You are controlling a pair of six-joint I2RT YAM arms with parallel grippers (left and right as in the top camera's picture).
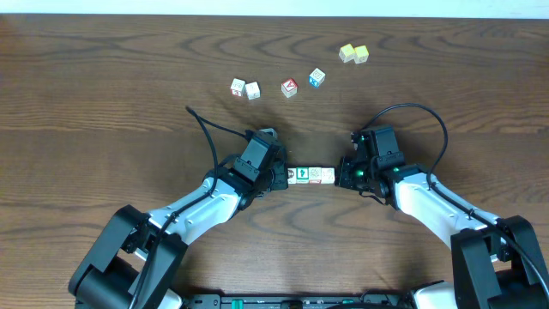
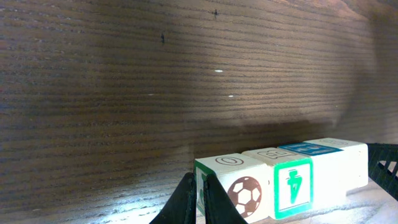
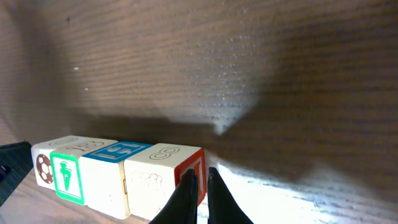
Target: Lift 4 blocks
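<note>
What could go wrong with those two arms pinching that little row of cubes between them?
The row of four blocks is held only by end pressure: shut left fingers on the soccer-ball block, shut right fingers on the opposite end block. If the arms drift apart or rise unevenly, the row may buckle and the middle blocks drop. Those narrow tips touch little of each end face, so they could slip off.

Wooden table, six loose cubes on top
</note>
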